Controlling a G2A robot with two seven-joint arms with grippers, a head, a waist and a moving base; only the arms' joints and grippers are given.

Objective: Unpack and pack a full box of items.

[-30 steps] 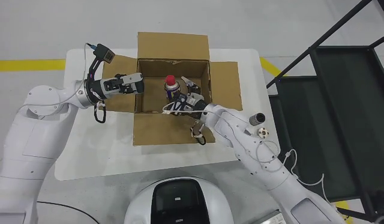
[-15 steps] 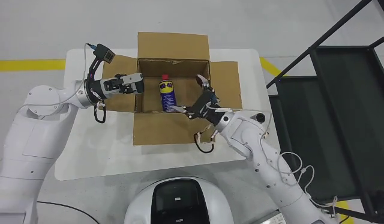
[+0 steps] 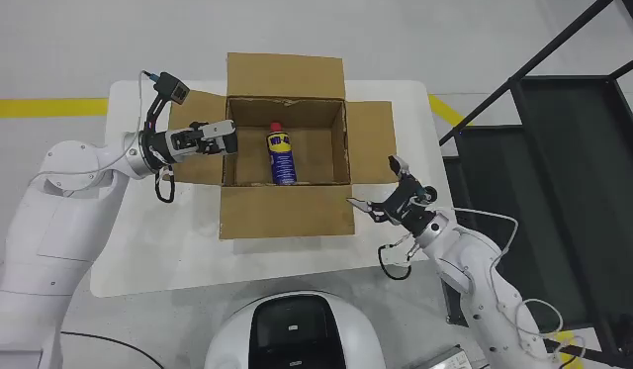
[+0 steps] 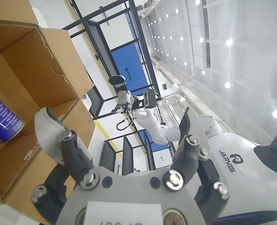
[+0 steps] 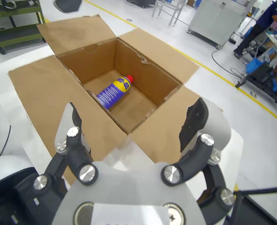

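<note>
An open cardboard box (image 3: 287, 211) stands on the white table with all flaps folded out. A blue and yellow spray can (image 3: 282, 153) with a red cap lies flat on the box floor, also seen as the can (image 5: 115, 91) and the can (image 4: 2, 120). My right gripper (image 3: 374, 183) is open and empty, outside the box by its right flap; the right gripper (image 5: 133, 111) looks down at the box (image 5: 138, 127). My left gripper (image 3: 226, 137) is open and empty at the box's left wall; the left gripper (image 4: 116, 118) has nothing between its fingers.
The white table (image 3: 148, 250) has bare surface in front of and to the left of the box. A black metal rack (image 3: 534, 141) stands close to the table's right edge. A yellow line (image 3: 49, 107) runs along the floor behind.
My right gripper let go of the spray can, which went from upright to lying in the box. The right arm drew back out of the box to the right. The left arm stayed put.
</note>
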